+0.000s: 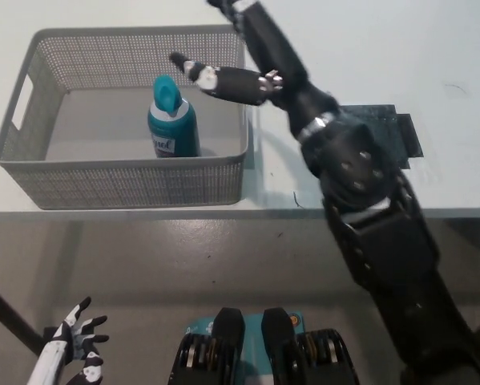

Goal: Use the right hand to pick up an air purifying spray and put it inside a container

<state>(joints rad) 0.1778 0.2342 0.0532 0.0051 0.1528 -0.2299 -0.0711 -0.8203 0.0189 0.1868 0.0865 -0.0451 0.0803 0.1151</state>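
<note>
The teal air purifying spray can with its rounded teal cap (171, 120) stands upright on the floor of the grey perforated plastic basket (127, 183), toward the right half of it, apart from the walls. Its long axis runs straight up toward the camera. The black right hand (240, 64) hangs above the basket's right rim, up and to the right of the can, with clear air between them. Its fingers (193, 68) are spread wide and hold nothing; one points left over the can's cap, others reach away toward the far edge of the picture. From how things lie, I'd say the placing is done, and what remains is only to draw the arm clear to the right without brushing the basket wall or tipping the can. The white left hand (78, 346) rests low beside the robot, below the white counter (320, 48), fingers apart and empty.
</note>
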